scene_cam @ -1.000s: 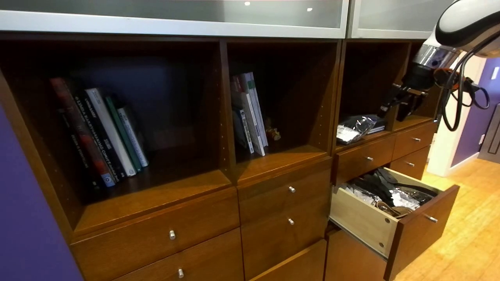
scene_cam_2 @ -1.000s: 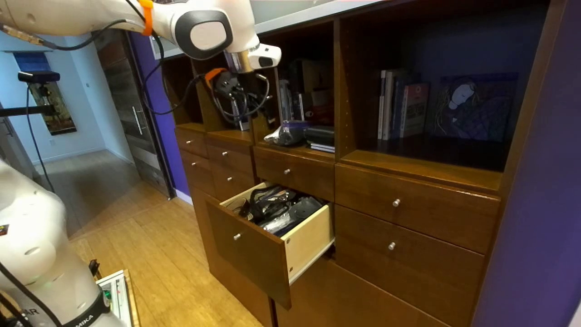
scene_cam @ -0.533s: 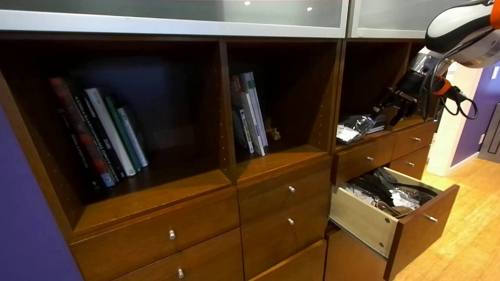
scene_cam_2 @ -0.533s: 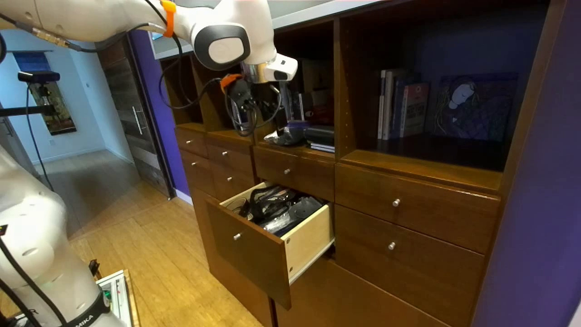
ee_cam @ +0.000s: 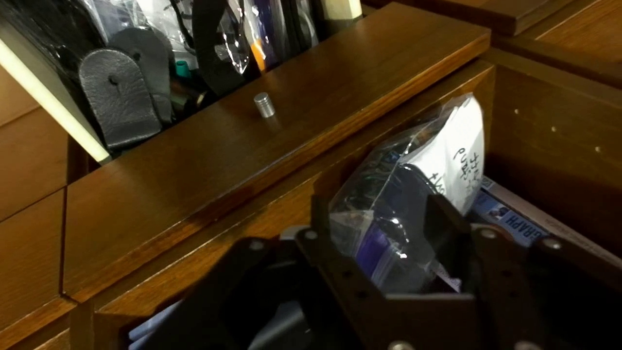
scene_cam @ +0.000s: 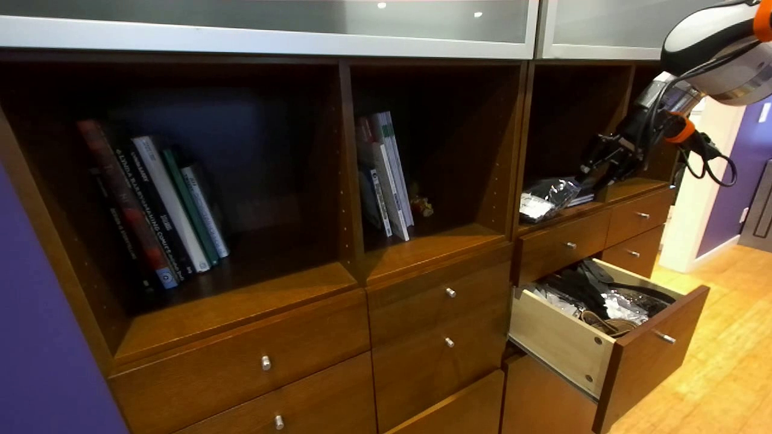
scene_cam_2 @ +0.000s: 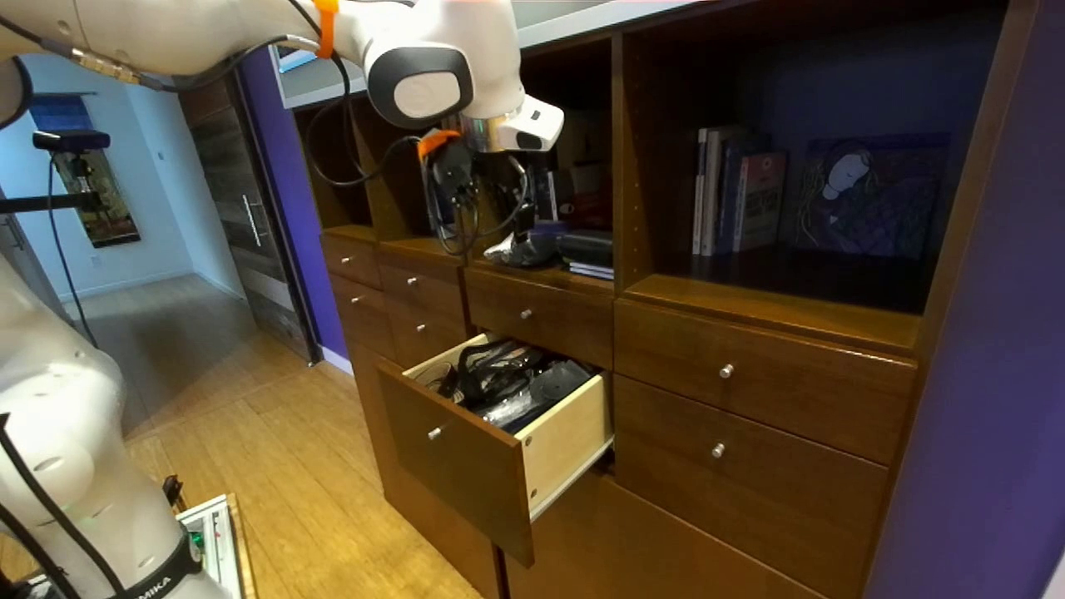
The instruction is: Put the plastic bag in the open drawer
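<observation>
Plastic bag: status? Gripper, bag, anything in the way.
Gripper: jaws apart, contact unclear. Plastic bag on shelf, showing between the jaws in wrist view. Drawer below open but crowded, maybe a tight fit.

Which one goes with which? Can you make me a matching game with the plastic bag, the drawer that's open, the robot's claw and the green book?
Things:
1. plastic bag
2. open drawer
3. claw
4. green book

Clues:
A. brown in front, pulled out
B. tilted, not straight up
C. see-through, lying on a shelf
D. black, with its jaws apart

Right pairs:
1-C
2-A
3-D
4-B
</observation>
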`<state>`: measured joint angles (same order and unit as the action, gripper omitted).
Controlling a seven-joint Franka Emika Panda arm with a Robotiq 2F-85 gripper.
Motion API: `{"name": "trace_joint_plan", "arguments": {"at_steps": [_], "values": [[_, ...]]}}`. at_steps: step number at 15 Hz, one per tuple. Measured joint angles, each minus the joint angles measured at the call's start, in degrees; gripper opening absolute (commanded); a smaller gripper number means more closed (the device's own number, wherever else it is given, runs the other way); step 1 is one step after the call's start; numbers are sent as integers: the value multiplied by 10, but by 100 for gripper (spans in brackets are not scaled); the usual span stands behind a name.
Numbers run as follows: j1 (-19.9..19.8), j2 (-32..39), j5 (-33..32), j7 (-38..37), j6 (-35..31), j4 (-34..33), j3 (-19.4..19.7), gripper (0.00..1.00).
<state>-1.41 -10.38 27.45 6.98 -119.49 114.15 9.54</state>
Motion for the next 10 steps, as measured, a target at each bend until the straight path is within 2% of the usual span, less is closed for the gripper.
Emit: {"name": "trace_joint_plan", "arguments": {"at_steps": [3, 4, 5, 7, 10], "values": [[0, 0, 10, 0, -1, -5, 0, 4], [0, 0, 12, 0, -3, -6, 0, 1], [0, 0, 12, -1, -5, -7, 0, 8], [0, 0, 12, -1, -10, -7, -1, 13], [0, 1, 12, -2, -16, -7, -2, 38]]}}
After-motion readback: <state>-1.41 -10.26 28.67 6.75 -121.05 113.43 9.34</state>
